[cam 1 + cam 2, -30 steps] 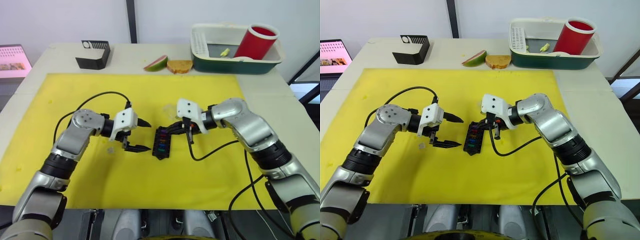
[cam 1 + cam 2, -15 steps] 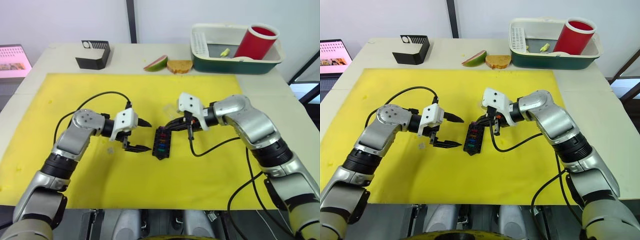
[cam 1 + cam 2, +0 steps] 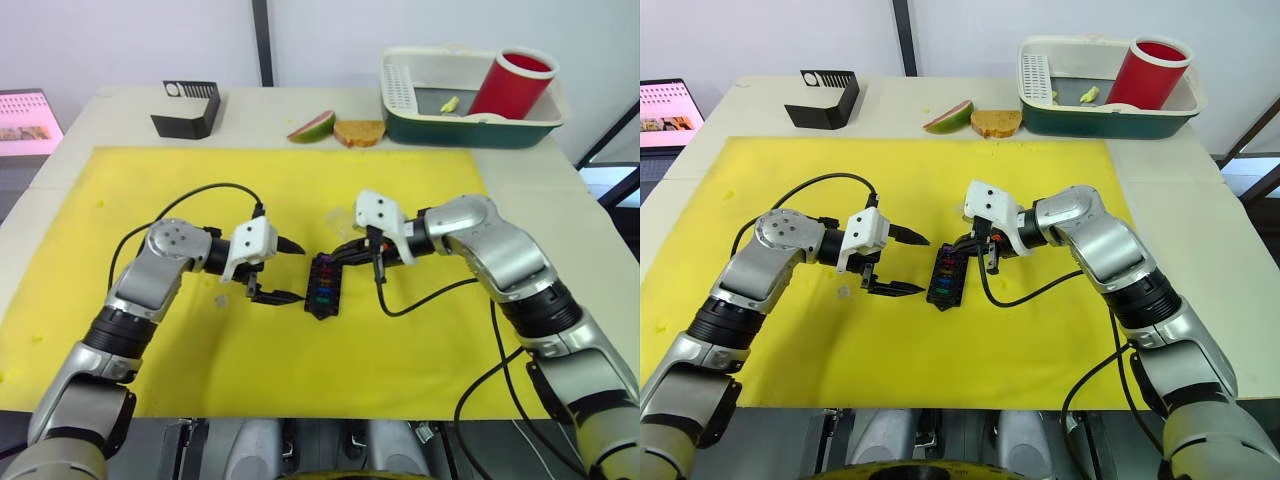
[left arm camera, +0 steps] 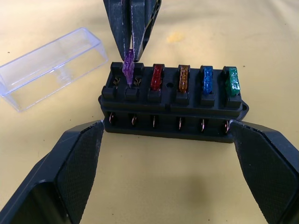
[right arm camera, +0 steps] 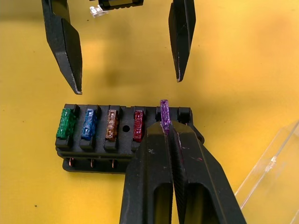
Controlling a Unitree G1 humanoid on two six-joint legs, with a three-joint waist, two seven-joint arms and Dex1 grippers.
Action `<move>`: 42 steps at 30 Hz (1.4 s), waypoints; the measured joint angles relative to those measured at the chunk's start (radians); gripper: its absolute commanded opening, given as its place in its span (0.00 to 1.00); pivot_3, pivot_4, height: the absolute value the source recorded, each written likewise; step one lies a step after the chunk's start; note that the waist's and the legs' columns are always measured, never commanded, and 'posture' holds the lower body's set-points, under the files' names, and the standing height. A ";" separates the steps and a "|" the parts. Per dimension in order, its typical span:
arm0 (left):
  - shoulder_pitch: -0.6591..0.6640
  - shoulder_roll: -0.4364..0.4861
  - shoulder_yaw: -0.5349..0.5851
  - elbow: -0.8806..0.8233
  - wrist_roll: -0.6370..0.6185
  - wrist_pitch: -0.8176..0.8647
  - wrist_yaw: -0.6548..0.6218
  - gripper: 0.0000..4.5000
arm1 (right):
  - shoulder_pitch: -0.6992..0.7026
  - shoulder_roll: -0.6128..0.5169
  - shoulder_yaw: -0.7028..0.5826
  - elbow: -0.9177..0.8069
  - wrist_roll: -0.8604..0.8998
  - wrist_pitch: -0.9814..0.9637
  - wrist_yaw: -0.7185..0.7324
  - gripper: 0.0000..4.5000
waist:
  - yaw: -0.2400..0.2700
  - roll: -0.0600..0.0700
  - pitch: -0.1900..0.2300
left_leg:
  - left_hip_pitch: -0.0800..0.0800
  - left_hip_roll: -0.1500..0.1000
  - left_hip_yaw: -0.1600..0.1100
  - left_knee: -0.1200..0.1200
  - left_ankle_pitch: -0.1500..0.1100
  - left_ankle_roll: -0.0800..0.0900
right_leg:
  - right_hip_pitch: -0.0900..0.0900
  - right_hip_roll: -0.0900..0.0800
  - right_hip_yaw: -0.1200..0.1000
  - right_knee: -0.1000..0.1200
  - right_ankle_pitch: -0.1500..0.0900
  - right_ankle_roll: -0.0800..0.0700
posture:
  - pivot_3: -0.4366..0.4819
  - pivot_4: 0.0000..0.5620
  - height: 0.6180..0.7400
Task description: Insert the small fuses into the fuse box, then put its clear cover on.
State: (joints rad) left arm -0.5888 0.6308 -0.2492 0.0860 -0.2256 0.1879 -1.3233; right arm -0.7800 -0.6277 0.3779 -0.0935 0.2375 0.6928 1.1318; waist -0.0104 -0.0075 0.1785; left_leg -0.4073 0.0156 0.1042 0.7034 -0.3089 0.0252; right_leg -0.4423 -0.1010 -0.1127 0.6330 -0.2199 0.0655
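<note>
Purple fuse [image 5: 164, 111] pinched over the fuse box [image 4: 173, 105]
It is clenched by the right gripper [image 5: 163, 128]; the box is flanked by the released left gripper [image 3: 287, 271], the clear cover [image 4: 49, 66] beside

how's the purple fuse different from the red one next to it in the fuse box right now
The purple fuse is pinched in the right gripper's shut jaws and stands tall and tilted over its slot in the fuse box. The red fuse sits low in its slot, with nothing holding it. They differ in colour. Both are small translucent blade fuses in the same row.
</note>
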 measured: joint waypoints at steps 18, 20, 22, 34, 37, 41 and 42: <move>0.000 -0.003 0.000 0.000 0.000 0.000 0.009 1.00 | 0.023 0.004 0.007 0.000 -0.029 -0.005 -0.010 0.00 | 0.000 0.000 0.000 | 0.000 0.000 0.000 0.000 0.000 0.000 | 0.000 0.000 0.000 0.000 0.000 0.000 | 0.48 0.27 1.00; 0.000 -0.003 0.000 0.000 0.000 0.000 0.009 1.00 | 0.023 0.006 0.008 0.000 -0.032 -0.004 -0.011 0.00 | 0.000 0.000 0.000 | 0.000 0.000 0.000 0.000 0.000 0.000 | 0.000 0.000 0.000 0.000 0.000 0.000 | 0.48 0.27 1.00; 0.000 -0.003 0.000 0.000 0.000 0.000 0.009 1.00 | 0.022 0.007 0.009 0.000 -0.036 -0.002 -0.011 0.00 | 0.000 0.000 0.000 | 0.000 0.000 0.000 0.000 0.000 0.000 | 0.000 0.000 0.000 0.000 0.000 0.000 | 0.48 0.27 1.00; 0.000 -0.003 0.000 0.000 0.000 0.000 0.016 1.00 | -0.011 0.001 0.049 -0.006 -0.069 0.022 0.001 0.00 | -0.001 0.000 -0.001 | 0.002 0.000 0.000 0.000 0.000 0.000 | 0.002 0.000 0.000 0.000 0.000 0.000 | 0.48 0.27 1.00; 0.000 -0.003 0.000 0.000 0.000 0.000 0.017 1.00 | -0.012 0.001 0.049 -0.006 -0.070 0.022 0.003 0.00 | -0.001 0.000 -0.001 | 0.002 0.000 0.000 0.000 0.000 0.000 | 0.002 0.000 0.000 0.000 0.000 0.000 | 0.48 0.27 1.00; 0.000 -0.003 0.000 0.000 0.000 0.000 0.018 1.00 | -0.019 0.002 0.048 -0.011 -0.068 0.039 0.004 0.00 | -0.001 0.000 -0.001 | 0.002 0.000 0.000 0.000 0.000 0.000 | 0.002 0.000 0.000 0.000 0.000 0.000 | 0.48 0.27 1.00; 0.000 -0.004 0.000 0.000 0.000 0.000 0.018 1.00 | -0.021 0.002 0.048 -0.012 -0.068 0.045 0.004 0.00 | -0.001 0.000 -0.001 | 0.002 0.000 0.000 0.000 0.000 0.000 | 0.002 0.000 0.000 0.000 0.000 0.000 | 0.48 0.27 1.00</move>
State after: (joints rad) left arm -0.5888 0.6272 -0.2493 0.0859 -0.2253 0.1882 -1.3058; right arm -0.8012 -0.6255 0.4258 -0.1052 0.1698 0.7383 1.1359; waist -0.0109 -0.0073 0.1778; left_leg -0.4051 0.0156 0.1041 0.7035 -0.3089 0.0252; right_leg -0.4401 -0.1010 -0.1127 0.6334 -0.2199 0.0654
